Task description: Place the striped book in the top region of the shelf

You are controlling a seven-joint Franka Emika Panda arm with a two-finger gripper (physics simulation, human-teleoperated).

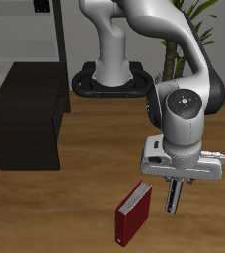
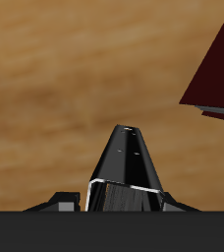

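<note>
Exterior view shows the hand (image 1: 173,199) hanging low over the wooden tabletop (image 1: 45,212), near its front edge, with the dark striped book pointing straight down from the pale grey wrist block. The one dark shape that can be made out here is the striped book, and whether the hand is spread or closed on it I cannot tell; the book shows between and under the fingers.

Just beside the hand, on the side toward the black unit, a dark red book (image 1: 132,214) stands on the tabletop, its pale page edge facing up and its cover slightly tilted. It is close to the fingers but apart from them.

The shelf (image 1: 26,117), a large low matte black box, sits well away from the hand, farther back on the tabletop and off to the same side as the red book. Its top surface shows bare. Behind it stands a pale grey open rack (image 1: 26,35), and the arm's round black base (image 1: 110,81) rests at the back of the tabletop, with green plant leaves (image 1: 193,20) beyond.

The striped book can be seen in both views, at the hand, between the fingers.

Wrist view gives the dark striped book pointing out over brown wood grain, with a corner of the dark red book (image 2: 214,74) beside it, not touching. Both fingers show, one on each side of the striped book, but this view does not settle whether the hand is closed on it either.
</note>
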